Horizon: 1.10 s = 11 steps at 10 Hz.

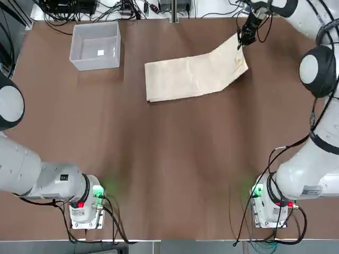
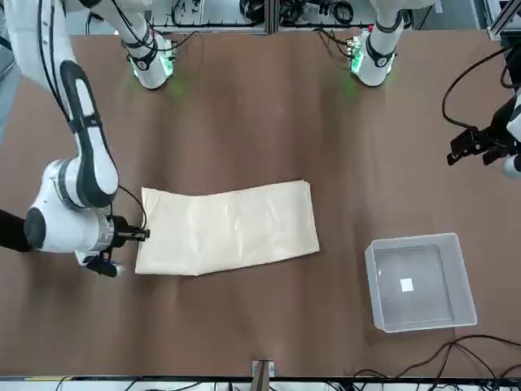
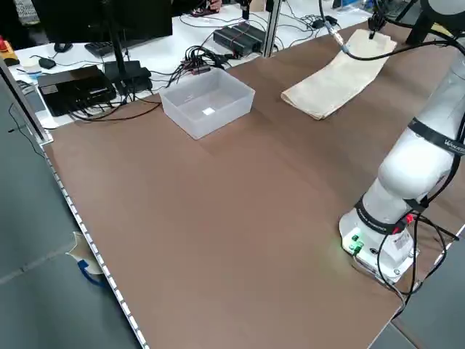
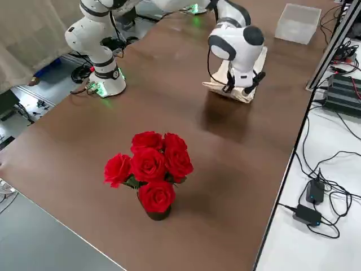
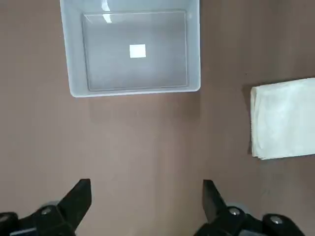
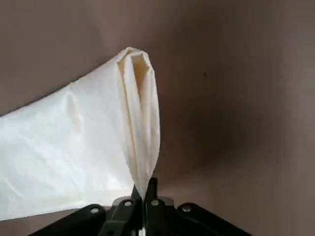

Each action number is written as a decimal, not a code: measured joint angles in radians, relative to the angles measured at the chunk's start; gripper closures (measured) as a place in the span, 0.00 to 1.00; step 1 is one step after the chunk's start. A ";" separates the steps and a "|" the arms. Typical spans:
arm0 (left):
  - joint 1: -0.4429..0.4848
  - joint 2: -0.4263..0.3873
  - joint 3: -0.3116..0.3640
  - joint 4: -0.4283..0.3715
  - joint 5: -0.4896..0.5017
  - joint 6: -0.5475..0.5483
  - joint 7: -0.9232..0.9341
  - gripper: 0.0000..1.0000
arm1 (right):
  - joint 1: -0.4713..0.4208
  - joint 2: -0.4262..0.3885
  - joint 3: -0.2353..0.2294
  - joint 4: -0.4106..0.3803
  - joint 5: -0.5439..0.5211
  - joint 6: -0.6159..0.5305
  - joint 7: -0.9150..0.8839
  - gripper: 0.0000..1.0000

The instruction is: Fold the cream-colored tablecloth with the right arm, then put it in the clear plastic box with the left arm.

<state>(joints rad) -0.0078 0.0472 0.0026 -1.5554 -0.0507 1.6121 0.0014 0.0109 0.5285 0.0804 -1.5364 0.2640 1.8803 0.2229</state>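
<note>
The brown table (image 1: 175, 159) is seen to be largely bare, so wide room is left for sweeping the cloth across; cables and equipment are crowded only beyond its far edge, and a pot of red roses (image 4: 149, 172) stands well apart on the right arm's side. The cream-colored tablecloth (image 1: 193, 76) is laid as a long strip near the far middle of the table, its right end lifted off the surface; it is judged light, soft and limp, so it should drape and crease wherever it is carried, and a hold is best taken at a corner or short edge. The clear plastic box (image 1: 96, 45) is set at the far left, empty, well apart from the cloth. The right gripper (image 6: 144, 194) is clamped tight on the raised cloth edge; the left gripper (image 5: 145, 196) is held spread wide, hovering short of the box.
</note>
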 joint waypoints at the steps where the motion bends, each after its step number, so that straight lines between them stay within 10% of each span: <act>1: 0.000 0.000 0.000 0.000 0.000 0.000 0.000 0.00 | 0.000 -0.035 0.000 -0.003 -0.002 -0.030 0.042 0.96; 11: -0.003 0.004 -0.001 0.000 0.000 0.000 0.000 0.00 | 0.008 -0.154 0.181 -0.011 -0.101 -0.067 0.560 0.96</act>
<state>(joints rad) -0.0107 0.0512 0.0013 -1.5554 -0.0508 1.6120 0.0014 0.0188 0.3748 0.2610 -1.5472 0.1634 1.8130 0.7827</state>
